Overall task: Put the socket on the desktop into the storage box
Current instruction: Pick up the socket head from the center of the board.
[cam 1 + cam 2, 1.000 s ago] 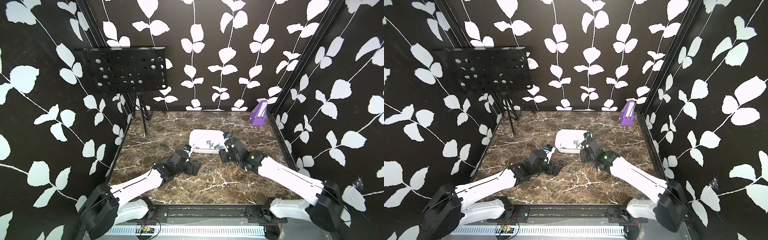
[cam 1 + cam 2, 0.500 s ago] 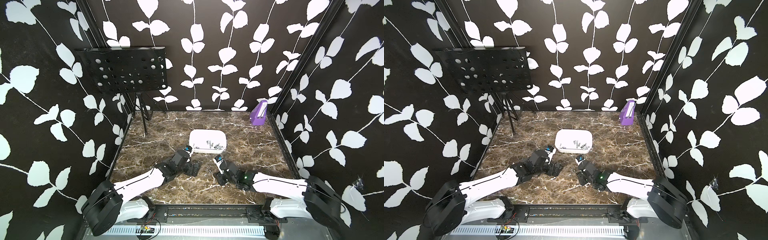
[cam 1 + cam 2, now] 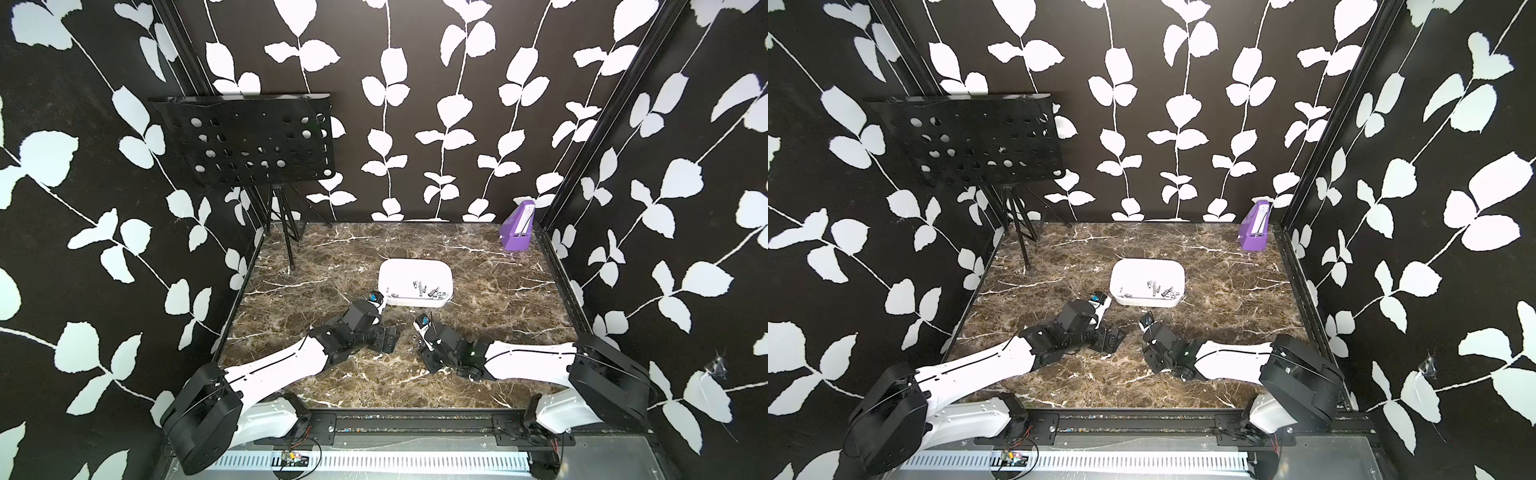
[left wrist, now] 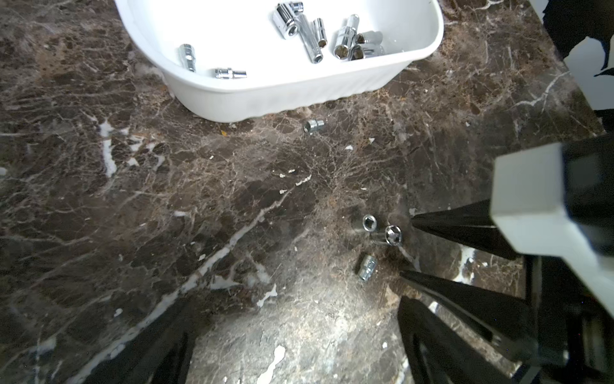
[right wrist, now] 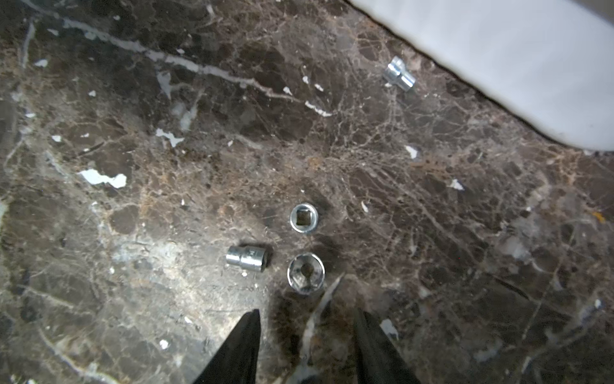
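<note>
Nearby, loose sockets (image 5: 305, 272), music stand (image 3: 249, 141), purple box (image 3: 517, 232).

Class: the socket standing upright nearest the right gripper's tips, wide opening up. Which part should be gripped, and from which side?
Probably its round outer wall, from straight above. The socket stands on end, so the wall is vertical and the half-open right gripper can straddle it. Mind the lying socket close beside it.
</note>
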{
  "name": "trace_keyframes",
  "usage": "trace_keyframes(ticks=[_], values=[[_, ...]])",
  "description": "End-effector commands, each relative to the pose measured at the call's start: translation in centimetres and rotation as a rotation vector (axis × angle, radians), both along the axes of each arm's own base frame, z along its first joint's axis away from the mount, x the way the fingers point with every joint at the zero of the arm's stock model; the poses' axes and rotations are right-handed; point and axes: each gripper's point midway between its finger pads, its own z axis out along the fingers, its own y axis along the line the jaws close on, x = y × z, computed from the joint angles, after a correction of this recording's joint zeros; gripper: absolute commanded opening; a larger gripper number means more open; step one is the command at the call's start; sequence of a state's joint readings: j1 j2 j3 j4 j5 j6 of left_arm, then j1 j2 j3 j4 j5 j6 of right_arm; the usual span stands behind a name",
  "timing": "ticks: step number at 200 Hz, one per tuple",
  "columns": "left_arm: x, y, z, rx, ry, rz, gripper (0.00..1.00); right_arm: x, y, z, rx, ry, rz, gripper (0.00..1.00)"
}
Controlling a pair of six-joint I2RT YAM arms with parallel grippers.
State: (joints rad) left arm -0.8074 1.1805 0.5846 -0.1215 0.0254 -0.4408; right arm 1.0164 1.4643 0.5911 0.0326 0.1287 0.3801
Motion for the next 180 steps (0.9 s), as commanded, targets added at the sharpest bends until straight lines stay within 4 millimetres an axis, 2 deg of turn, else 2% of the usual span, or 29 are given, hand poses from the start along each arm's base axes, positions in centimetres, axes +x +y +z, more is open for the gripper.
trace_keyframes(ticks=[1,154,180], values=[[0.0,0.1,0.4,0.0,-0.015,0.003,0.94,1.1,1.3,1.2,0.016,-0.046,-0.003,0.48],[0.0,0.2,0.3,0.003,-0.012,0.009,0.94,1.7,1.7,-0.7,-0.047,-0.019,-0.01,0.43],[0.0,0.2,0.3,0.004,-0.012,0.01,0.94,1.8,1.7,-0.6,-0.05,-0.025,-0.014,0.43]])
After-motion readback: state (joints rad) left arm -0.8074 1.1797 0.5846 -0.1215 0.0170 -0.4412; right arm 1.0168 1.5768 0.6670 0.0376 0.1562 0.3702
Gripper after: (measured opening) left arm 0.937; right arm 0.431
